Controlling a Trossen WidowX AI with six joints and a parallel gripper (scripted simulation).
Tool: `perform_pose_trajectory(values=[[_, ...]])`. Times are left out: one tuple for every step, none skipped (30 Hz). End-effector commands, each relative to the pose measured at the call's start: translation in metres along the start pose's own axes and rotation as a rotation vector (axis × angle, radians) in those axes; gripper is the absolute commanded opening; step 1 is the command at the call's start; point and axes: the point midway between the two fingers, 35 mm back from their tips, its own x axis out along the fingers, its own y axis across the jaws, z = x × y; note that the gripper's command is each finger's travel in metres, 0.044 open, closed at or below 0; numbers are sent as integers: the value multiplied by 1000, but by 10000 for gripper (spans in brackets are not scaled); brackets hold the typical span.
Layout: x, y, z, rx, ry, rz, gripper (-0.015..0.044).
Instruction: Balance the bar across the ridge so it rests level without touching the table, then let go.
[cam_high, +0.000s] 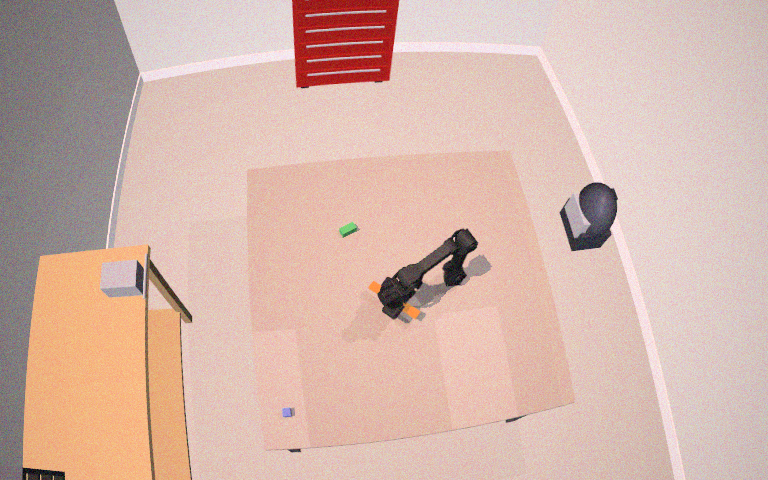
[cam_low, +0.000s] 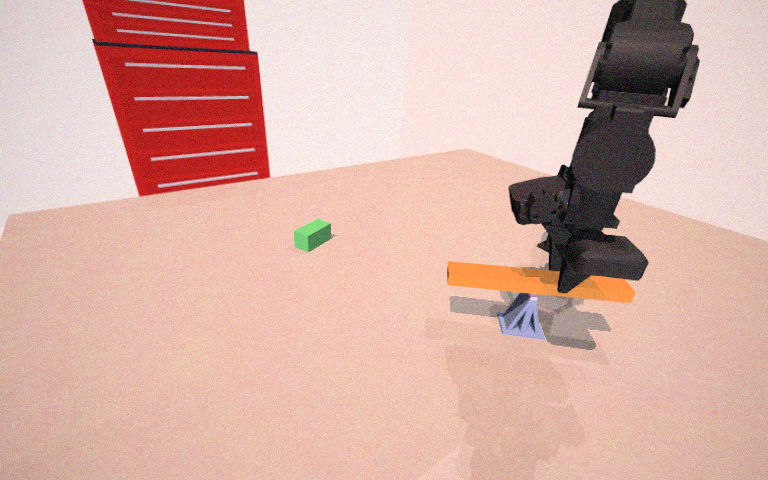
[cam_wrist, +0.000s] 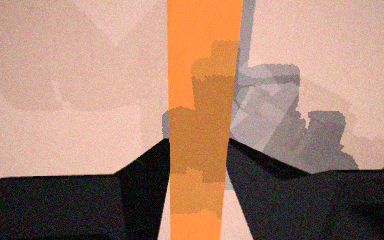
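Note:
My gripper (cam_high: 392, 300) (cam_low: 560, 278) (cam_wrist: 197, 145) is shut on the orange bar (cam_high: 412, 311) (cam_low: 487, 277) (cam_wrist: 204, 30). It grips the bar between its middle and its right end in the exterior view. The bar is off the table, and both ends hang free. The small blue ridge (cam_low: 532, 308) stands on the table directly under the bar in that view, left of the fingers. Its top meets the bar's lower edge in the picture; whether they touch I cannot tell. The ridge is hidden in the top view.
A green block (cam_high: 348, 229) (cam_low: 312, 235) lies on the table (cam_high: 317, 192) (cam_low: 226, 350), away from the bar. A small blue cube (cam_high: 287, 412) lies near the table's front left corner. A red drawer cabinet (cam_high: 345, 56) (cam_low: 195, 113) stands beyond the table.

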Motion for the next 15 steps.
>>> perform_pose_trajectory(values=[[0, 0, 0, -2, -2, -2, 0], [0, 0, 0, -2, -2, -2, 0], [0, 0, 0, -2, -2, -2, 0], [0, 0, 0, -2, -2, -2, 0], [0, 0, 0, -2, -2, -2, 0], [0, 0, 0, -2, -2, -2, 0], [1, 0, 0, -2, -2, -2, 0], [1, 0, 0, -2, -2, -2, 0], [1, 0, 0, -2, -2, -2, 0], [1, 0, 0, -2, -2, -2, 0], [1, 0, 0, -2, -2, -2, 0], [1, 0, 0, -2, -2, -2, 0], [1, 0, 0, -2, -2, -2, 0], [1, 0, 0, -2, -2, -2, 0], [1, 0, 0, -2, -2, -2, 0]])
